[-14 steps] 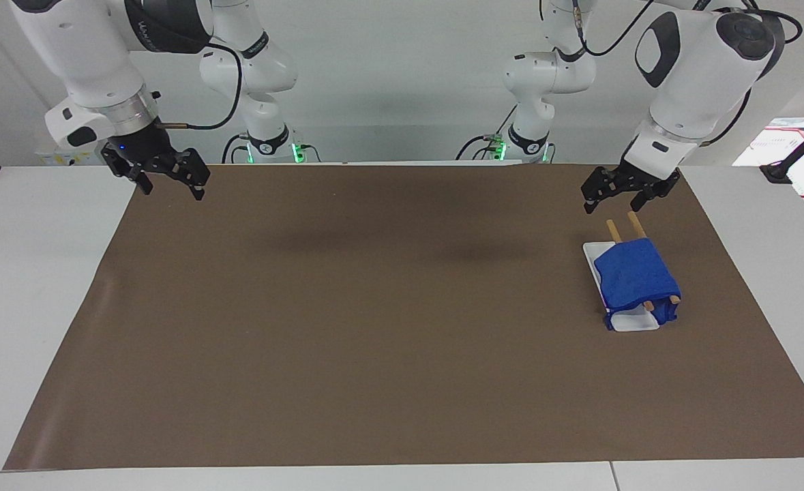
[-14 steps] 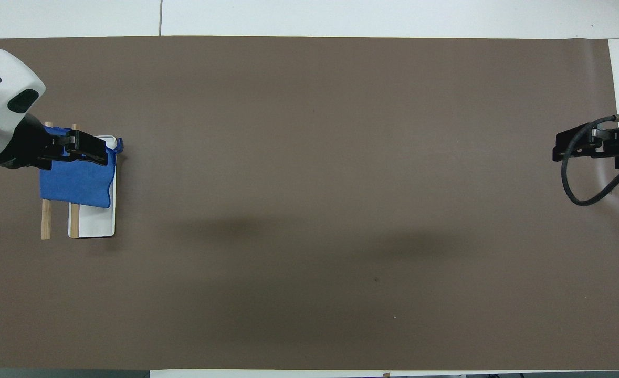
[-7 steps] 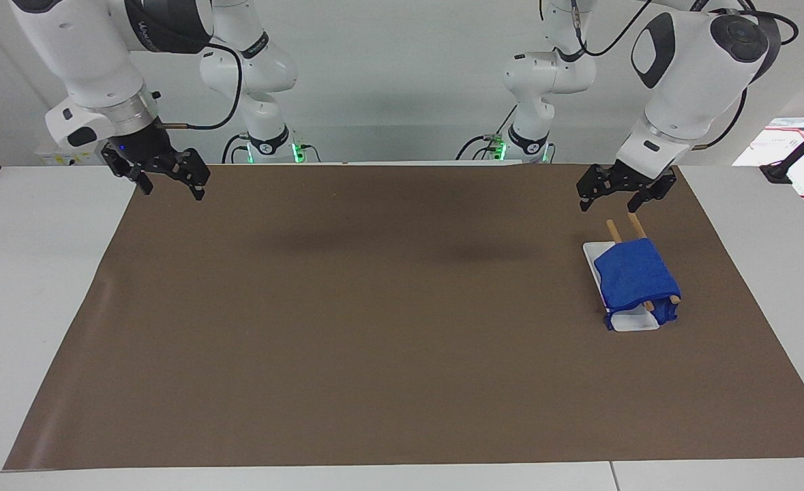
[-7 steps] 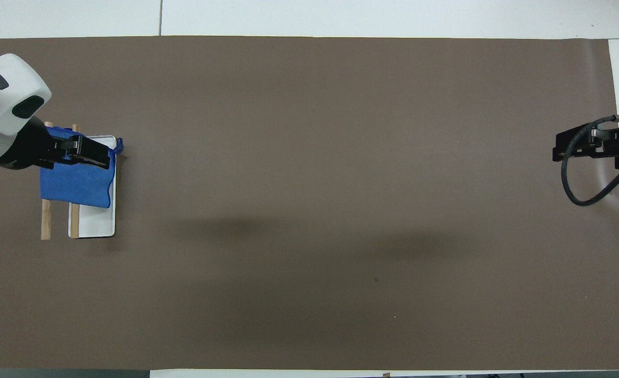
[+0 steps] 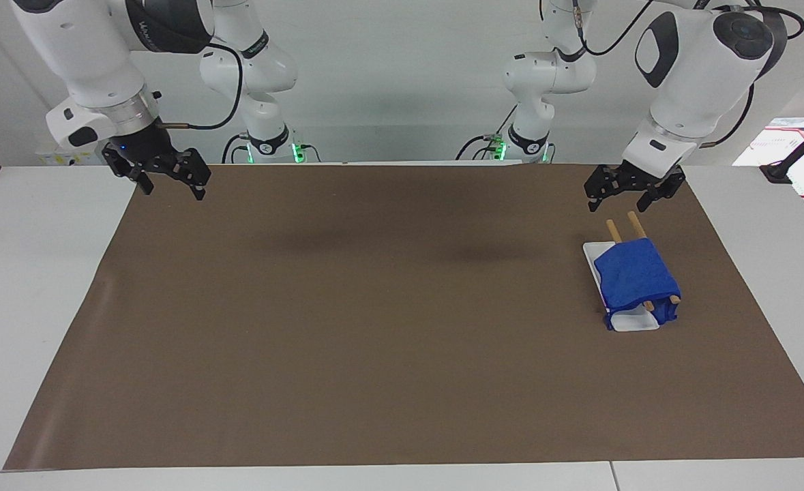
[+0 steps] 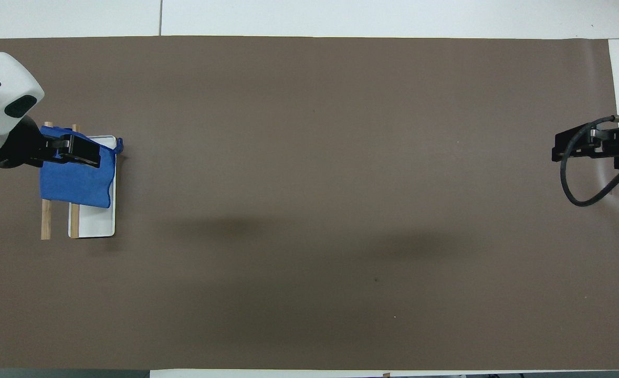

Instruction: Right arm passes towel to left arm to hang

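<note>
- Presently, the towel [image 5: 635,278] lies draped over two wooden rails [image 5: 635,226] above a white tray [image 5: 632,322], at the left arm's end of the desk [image 5: 374,327]; one blue edge hangs down over the tray end farthest from the robots.
- Left tool [image 5: 632,196]: raised high over the towel, apart from the cloth, fingers spread and holding nothing. From overhead it covers part of the towel [image 6: 78,178], but the facing view shows it clear of it.
- Right tool [image 5: 168,183]: waits in the air over the middle part of the brown mat's edge at the right arm's end, fingers parted, empty, well apart from the towel.
- Judged status: the hanging appears done, with neither tool in contact.
- Risks: the towel sits toward one end of the rails with a hanging edge, so a low pass by the left tool could snag that cloth and drag it off. A knock on the protruding rail ends could tip or shift the rack, as nothing visible fixes it to the desk.
- Change since the earlier frames: the left tool, compared with half a second ago, has shifted slightly toward the left arm's end, about where it stood a second ago; towel, rails, tray and right tool are unchanged.
</note>
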